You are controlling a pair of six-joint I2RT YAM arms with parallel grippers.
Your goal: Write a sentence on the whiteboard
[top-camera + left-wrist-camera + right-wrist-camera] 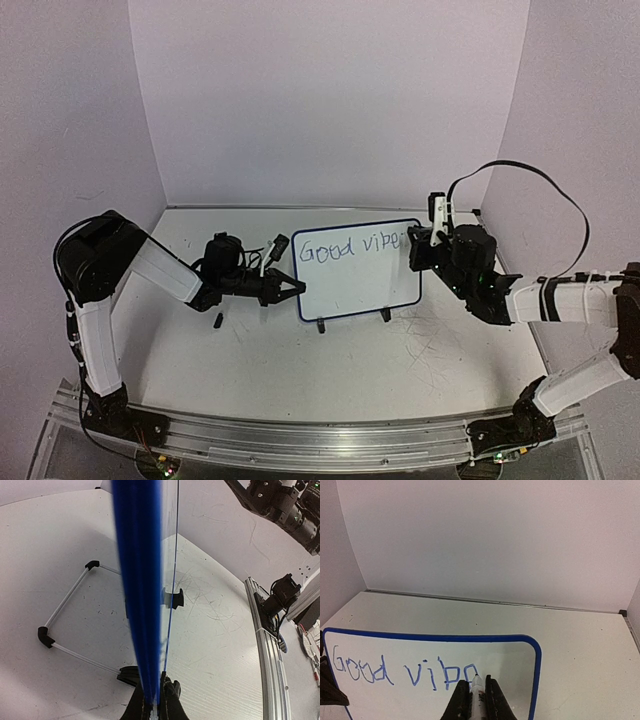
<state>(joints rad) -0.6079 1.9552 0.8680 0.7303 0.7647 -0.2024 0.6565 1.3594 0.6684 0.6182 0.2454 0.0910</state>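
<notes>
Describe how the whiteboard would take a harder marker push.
The whiteboard stands on two small feet, so it probably tips easily; the left end effector clamping its edge likely steadies it. Thin panel: probably light, possibly flexing.

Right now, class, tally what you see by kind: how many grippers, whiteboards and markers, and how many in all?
Grippers: 2, the left gripper and the right gripper
Whiteboard: 1
Marker: 1
Total: 4

Smooth glossy whiteboard (352, 287); scratched, matt grey-white tabletop (330, 375).
</notes>
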